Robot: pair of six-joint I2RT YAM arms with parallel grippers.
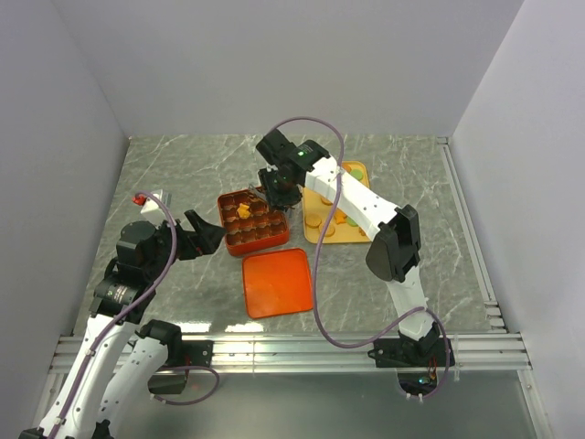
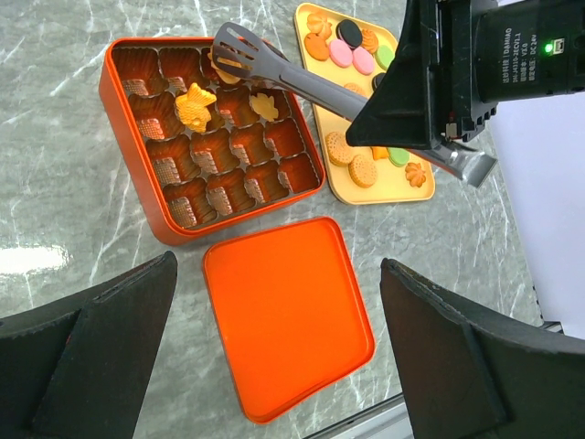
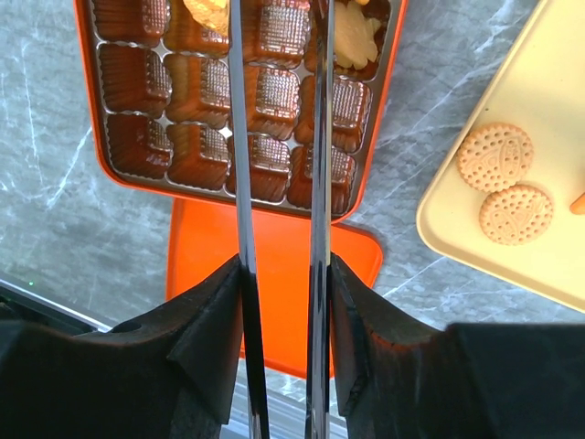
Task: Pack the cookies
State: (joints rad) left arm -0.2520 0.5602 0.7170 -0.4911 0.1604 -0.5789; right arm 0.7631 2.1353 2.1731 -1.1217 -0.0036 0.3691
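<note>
Your right pincer (image 3: pixel 279 302) is clamped narrow on the two thin steel blades of the tongs (image 2: pixel 292 78). Their slotted tip hangs over the upper cells of the ribbed orange-red box (image 2: pixel 119 119), and you cannot tell whether it grips anything. The cookies (image 3: pixel 494 157), dotted round ones clearest, lie mostly on the smooth cream tray (image 3: pixel 548 110) at right, with a few tan ones in the box's top cells. Your left pincer (image 2: pixel 274 270) stands wide and empty, its black fingers cut off at the lower edge, framing the glossy flat lid (image 2: pixel 288 320) on the marbled grey surface (image 2: pixel 55 210).

Right fingers (image 3: pixel 210 338) clamped, left fingers (image 2: pixel 101 347) — apart
</note>
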